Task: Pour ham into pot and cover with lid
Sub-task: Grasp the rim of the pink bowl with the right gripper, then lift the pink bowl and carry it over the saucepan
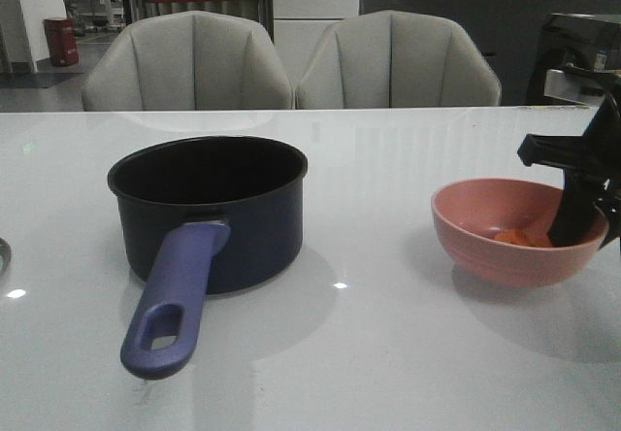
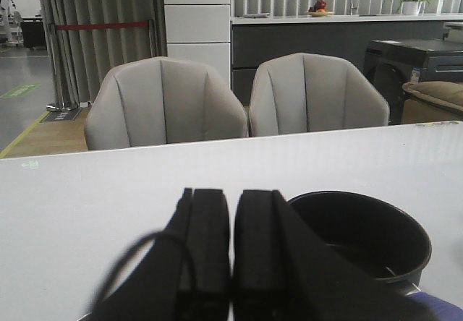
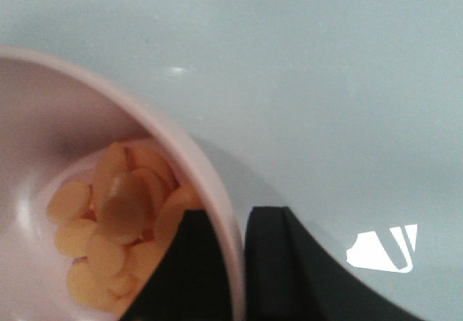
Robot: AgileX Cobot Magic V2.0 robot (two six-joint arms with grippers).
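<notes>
Gripping the rim of the pink bowl (image 1: pixel 519 232), the right hand (image 3: pixel 242 277) has one finger inside the wall and one outside, pinched on it. The bowl hangs tilted, lifted a little off the worktop (image 1: pixel 388 353). The ham (image 3: pixel 116 220) lies heaped at the bowl's bottom, close against the inner finger.

Step in hand, as I read it: the grasp for the pour is made; the lift has begun, raising it further and carrying come next.

- The pot (image 1: pixel 209 208) stands well apart from the bowl toward the robot's left, mouth open and apparently with nothing in it. Its handle (image 1: pixel 175 300) points toward the robot's side of the worktop.
- Left hand (image 2: pixel 231 263): fingers pressed together, holding nothing, low over the worktop well to the left of the pot.
- Lid: a sliver of something at the far left edge of the front view may be it; too little shows to say.

Next move calls for raising the bowl level, crossing the bare stretch between bowl and pot, then tipping over the pot's near rim. A one-sided rim grip may let the bowl swing, so tilt slowly.

Room: open worktop between the two vessels, nothing in the path. The bowl sits near the right edge of the front view; the worktop's true edge there is not shown. The left hand is well clear of the pot.
</notes>
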